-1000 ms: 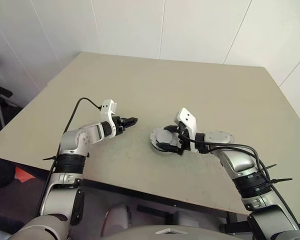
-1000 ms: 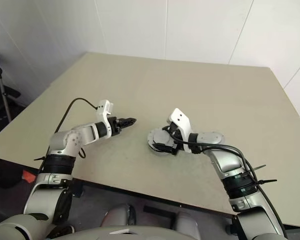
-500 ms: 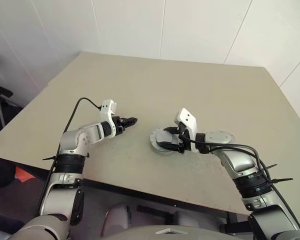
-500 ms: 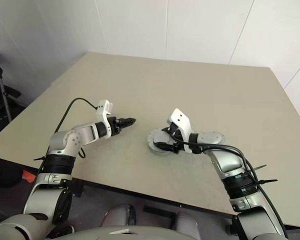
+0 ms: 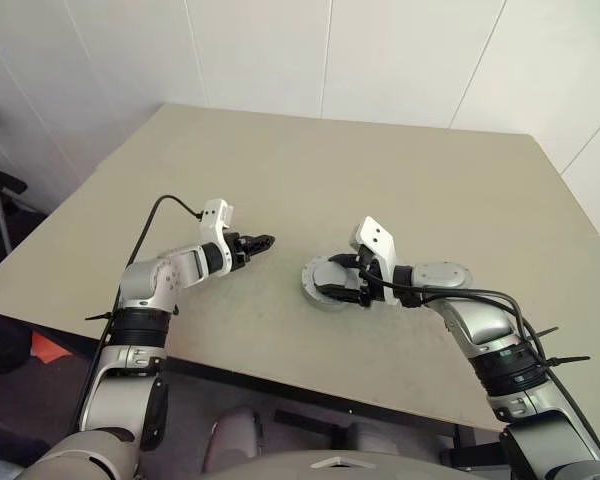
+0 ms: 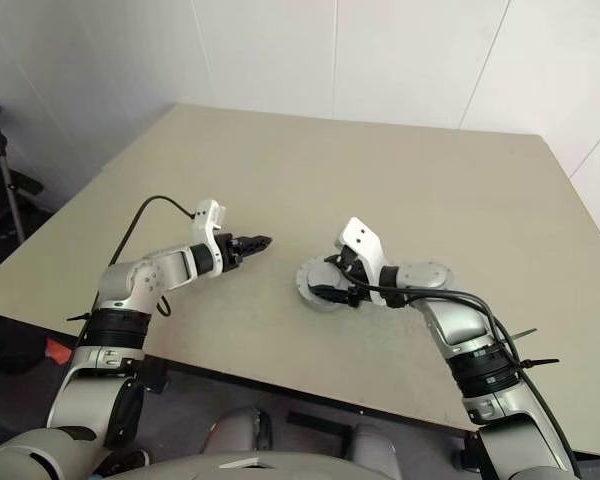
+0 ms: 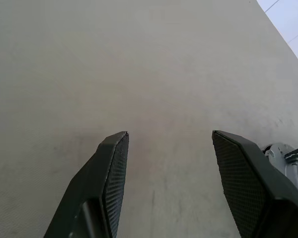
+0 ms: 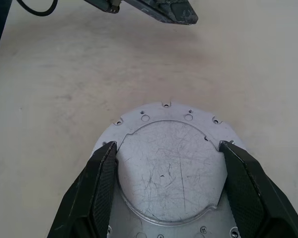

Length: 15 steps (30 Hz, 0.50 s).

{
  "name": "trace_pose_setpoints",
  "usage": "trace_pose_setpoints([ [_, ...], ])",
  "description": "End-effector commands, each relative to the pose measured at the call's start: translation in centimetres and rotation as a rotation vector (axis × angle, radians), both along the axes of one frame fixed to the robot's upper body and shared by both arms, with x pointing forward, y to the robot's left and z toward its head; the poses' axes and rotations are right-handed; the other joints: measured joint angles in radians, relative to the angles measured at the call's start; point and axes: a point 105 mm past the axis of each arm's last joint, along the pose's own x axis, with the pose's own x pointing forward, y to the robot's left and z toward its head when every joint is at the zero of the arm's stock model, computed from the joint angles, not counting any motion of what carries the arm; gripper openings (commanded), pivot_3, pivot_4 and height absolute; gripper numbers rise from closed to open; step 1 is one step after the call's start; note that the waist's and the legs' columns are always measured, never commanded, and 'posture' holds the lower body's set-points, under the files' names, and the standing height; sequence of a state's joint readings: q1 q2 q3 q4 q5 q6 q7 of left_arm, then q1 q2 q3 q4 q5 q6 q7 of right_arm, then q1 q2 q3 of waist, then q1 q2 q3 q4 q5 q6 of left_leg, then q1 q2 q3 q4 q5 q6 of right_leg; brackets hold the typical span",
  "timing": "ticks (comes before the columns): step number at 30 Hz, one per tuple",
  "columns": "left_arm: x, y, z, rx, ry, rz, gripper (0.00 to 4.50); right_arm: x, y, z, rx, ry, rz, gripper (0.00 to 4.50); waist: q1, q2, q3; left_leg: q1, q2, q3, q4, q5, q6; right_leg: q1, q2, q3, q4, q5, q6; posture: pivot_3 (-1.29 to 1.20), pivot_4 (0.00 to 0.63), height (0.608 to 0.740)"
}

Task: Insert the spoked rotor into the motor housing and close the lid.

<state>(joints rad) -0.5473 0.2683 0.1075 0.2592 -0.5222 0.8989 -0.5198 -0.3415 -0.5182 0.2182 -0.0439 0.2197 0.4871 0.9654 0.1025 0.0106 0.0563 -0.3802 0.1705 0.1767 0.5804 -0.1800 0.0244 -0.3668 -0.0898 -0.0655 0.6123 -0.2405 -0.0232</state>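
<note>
A: Where the head views look down, what's there?
B: The motor housing (image 5: 325,281) sits on the table (image 5: 400,190), right fingers (image 5: 337,279) straddling it.
A: Right wrist view?
B: The fingers (image 8: 100,182) press the sides of its raised centre.
A: Left wrist view?
B: Left fingers (image 7: 113,171) spread, empty.

The motor housing lies on the table (image 5: 380,180) between the right hand's fingers (image 8: 102,188), the left hand (image 5: 263,241) to its left.
</note>
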Motion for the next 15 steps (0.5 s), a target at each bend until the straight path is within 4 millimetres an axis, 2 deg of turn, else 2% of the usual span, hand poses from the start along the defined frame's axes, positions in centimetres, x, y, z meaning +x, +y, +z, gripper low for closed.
trace_pose_setpoints([
  [1, 0.4, -0.2, 1.3, 0.0, -0.052, -0.008, 2.82, -0.1, 0.2, 1.5, 0.022, -0.05, 0.035, 3.16, -0.001, 0.0, 0.0, 0.0, 0.0, 0.0, 0.0, 0.0, 0.0, 0.0, 0.0, 0.0, 0.0, 0.0, 0.0, 0.0, 0.0, 0.74],
  [15, 0.3, -0.2, 1.3, -0.001, -0.05, -0.008, 2.82, 1.0, 0.0, 0.0, -0.003, -0.034, -0.028, 3.16, -0.004, 0.0, 0.0, 0.001, 0.0, 0.0, 0.0, 0.0, 0.0, 0.001, 0.0, 0.0, 0.0, 0.0, 0.0, 0.0, 0.0, 0.74],
])
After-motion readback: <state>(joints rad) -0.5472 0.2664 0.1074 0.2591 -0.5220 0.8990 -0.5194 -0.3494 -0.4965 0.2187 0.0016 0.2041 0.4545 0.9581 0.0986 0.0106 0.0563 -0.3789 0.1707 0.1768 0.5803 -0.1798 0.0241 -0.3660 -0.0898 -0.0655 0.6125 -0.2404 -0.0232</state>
